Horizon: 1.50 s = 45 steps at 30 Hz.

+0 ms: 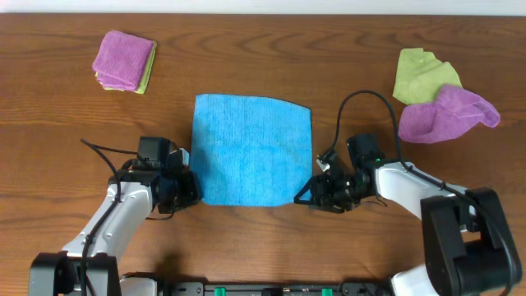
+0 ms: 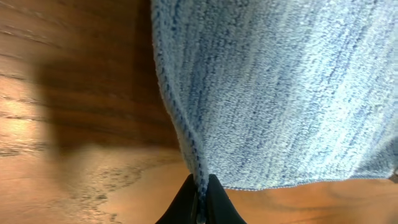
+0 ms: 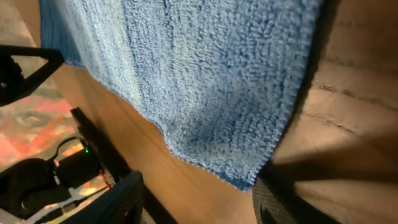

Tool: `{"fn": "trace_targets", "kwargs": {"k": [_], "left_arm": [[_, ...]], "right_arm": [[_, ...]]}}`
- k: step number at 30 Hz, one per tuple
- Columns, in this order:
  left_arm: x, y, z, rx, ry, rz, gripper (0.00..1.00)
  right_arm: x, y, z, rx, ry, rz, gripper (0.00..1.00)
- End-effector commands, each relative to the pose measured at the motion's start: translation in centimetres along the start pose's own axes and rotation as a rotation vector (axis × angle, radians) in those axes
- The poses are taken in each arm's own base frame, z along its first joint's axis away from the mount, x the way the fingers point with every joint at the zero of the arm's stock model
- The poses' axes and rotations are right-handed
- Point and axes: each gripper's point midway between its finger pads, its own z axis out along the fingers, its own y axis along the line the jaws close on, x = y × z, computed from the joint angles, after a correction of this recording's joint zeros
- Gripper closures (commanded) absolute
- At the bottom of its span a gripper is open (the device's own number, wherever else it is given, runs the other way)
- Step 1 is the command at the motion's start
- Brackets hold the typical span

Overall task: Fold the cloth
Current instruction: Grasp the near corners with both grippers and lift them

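Note:
A blue cloth (image 1: 253,148) lies flat in the middle of the wooden table. My left gripper (image 1: 191,191) is at its near left corner and is shut on that corner; the left wrist view shows the blue hem (image 2: 200,177) pinched between the two black fingertips (image 2: 201,205). My right gripper (image 1: 306,196) is at the near right corner with its fingers spread wide. In the right wrist view the cloth's corner (image 3: 249,180) lies between the open fingers (image 3: 199,199), just touching the right finger.
A folded purple cloth on a yellow-green one (image 1: 123,60) lies at the back left. A crumpled yellow-green cloth (image 1: 421,72) and a crumpled purple cloth (image 1: 448,115) lie at the back right. The table's front edge is some way behind both grippers.

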Motion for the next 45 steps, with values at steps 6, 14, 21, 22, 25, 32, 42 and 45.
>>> {"fn": "trace_targets", "kwargs": {"k": [6, 14, 21, 22, 25, 32, 42, 45], "left_arm": [[-2.4, -3.0, -1.9, 0.086, -0.034, 0.013, 0.94], [-4.6, -4.8, -3.9, 0.104, -0.08, 0.039, 0.94], [-6.2, -6.1, -5.8, 0.115, -0.113, 0.051, 0.94], [-6.4, -6.3, -6.1, 0.118, -0.12, 0.055, 0.94], [-6.9, -6.7, -6.5, 0.124, -0.135, 0.063, 0.94], [-7.4, -7.2, -7.1, 0.134, -0.149, 0.071, 0.94], [-7.3, -7.4, -7.1, 0.144, -0.146, 0.073, 0.94], [-7.3, -7.4, -7.1, 0.144, -0.146, 0.074, 0.94]], "right_arm": [[1.6, -5.6, 0.4, 0.248, 0.024, 0.078, 0.38], [1.6, -5.6, 0.4, 0.249, 0.024, 0.09, 0.37], [1.7, -5.6, 0.4, 0.25, 0.022, 0.129, 0.36], [1.7, -5.6, 0.4, 0.25, 0.022, 0.132, 0.36], [1.7, -5.6, 0.4, 0.25, 0.021, 0.145, 0.36], [1.6, -5.3, 0.5, 0.232, 0.015, 0.183, 0.34], [1.5, -4.0, 1.8, 0.14, 0.033, 0.295, 0.33], [2.0, -4.1, 2.7, 0.126, 0.07, 0.318, 0.38]]}}
